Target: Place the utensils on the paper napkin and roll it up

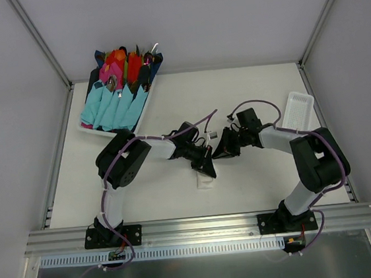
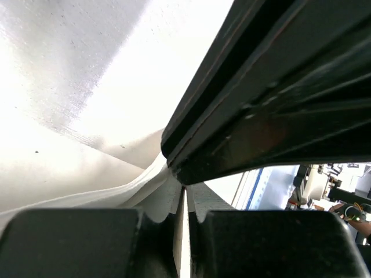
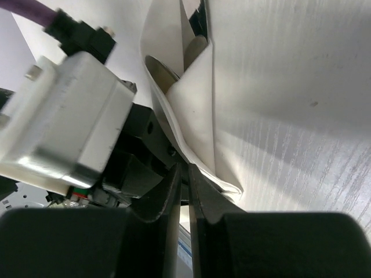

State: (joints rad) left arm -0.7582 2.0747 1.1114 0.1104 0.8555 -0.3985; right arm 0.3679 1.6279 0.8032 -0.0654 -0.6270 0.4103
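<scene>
The white paper napkin [image 1: 205, 181] lies mid-table, folded over and mostly under the two grippers. In the right wrist view the napkin [image 3: 200, 104] is a long folded bundle, and the grey end of a utensil [image 3: 164, 70] shows inside its fold. My left gripper [image 1: 208, 168] is low on the napkin; in its own view the napkin's layers [image 2: 116, 194] run into the nearly closed fingertips. My right gripper [image 1: 217, 151] faces it from the right, jaws shut with a thin empty slit, and its tips [image 3: 186, 169] are at the napkin's edge against the left gripper's body.
A white tray [image 1: 89, 129] at the back left holds light-blue, pink and red napkin bundles [image 1: 116, 96] with cutlery. A white ribbed plastic tray [image 1: 299, 110] sits at the right edge. Metal frame posts stand at the table's corners.
</scene>
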